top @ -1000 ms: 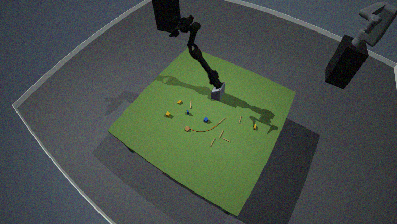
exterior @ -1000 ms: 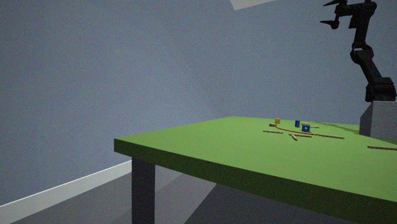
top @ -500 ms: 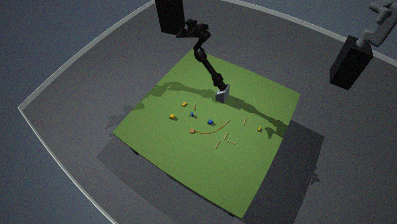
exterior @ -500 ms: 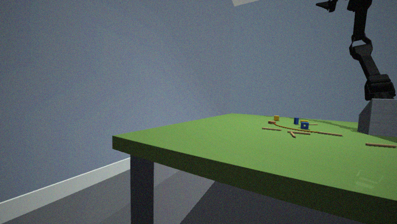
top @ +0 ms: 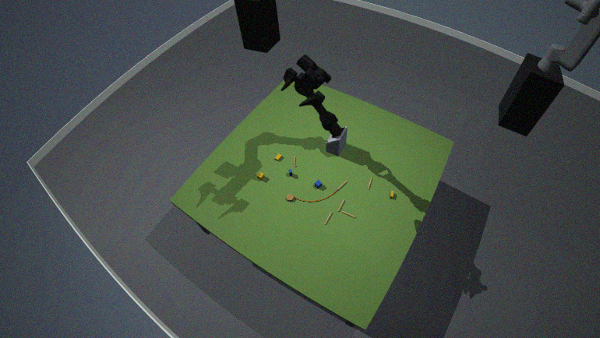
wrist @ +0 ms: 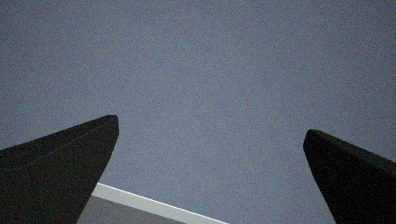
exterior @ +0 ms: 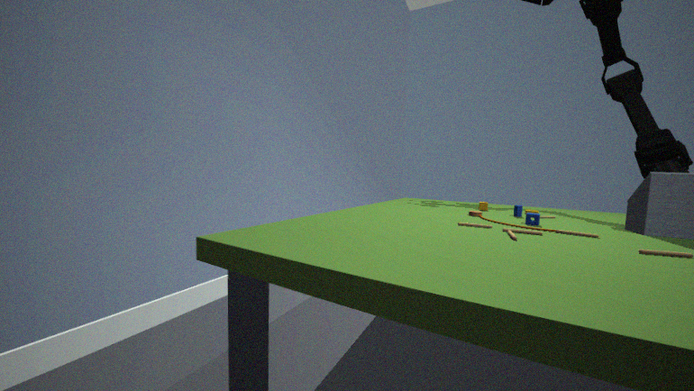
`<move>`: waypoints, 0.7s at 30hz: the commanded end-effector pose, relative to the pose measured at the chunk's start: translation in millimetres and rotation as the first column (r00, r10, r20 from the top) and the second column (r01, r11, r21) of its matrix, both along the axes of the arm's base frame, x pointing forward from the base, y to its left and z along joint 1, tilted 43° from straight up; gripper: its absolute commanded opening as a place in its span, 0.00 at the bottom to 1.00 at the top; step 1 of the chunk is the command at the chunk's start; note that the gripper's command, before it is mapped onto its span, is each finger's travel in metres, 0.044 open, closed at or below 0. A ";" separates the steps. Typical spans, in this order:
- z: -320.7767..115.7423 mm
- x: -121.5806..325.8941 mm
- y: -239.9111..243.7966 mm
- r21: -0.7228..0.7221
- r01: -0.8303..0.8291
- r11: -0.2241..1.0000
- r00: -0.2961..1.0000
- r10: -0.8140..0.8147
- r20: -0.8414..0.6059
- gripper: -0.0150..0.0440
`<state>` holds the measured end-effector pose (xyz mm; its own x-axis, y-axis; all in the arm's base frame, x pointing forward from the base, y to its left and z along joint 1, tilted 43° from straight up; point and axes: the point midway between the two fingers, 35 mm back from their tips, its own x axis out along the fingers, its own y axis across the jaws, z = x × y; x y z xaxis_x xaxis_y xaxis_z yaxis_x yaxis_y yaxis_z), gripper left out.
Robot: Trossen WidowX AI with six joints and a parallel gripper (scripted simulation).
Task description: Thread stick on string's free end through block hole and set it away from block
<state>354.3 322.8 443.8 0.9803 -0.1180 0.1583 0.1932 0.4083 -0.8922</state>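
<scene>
Seen from the top, the claw, fingers apart on nothing, hangs high and far-left of the string's stick, which lies on the worktop, its long axis slanting near-left to far-right.

High overhead, one view slants down at the whole surface; a low side view shares it, closer; the tool's close-up faces the wall.
</scene>
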 end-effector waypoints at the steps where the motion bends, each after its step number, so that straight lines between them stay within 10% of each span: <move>1: -60.5 39.7 -10.6 -0.182 0.025 0.983 0.992 -0.048 -0.120 1.00; 21: -331.6 93.7 -171.3 -0.601 -0.128 0.789 0.617 -0.411 -0.671 1.00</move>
<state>456.3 187.0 155.5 0.8318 -0.3636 -0.4195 -0.5018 -0.1691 -0.8483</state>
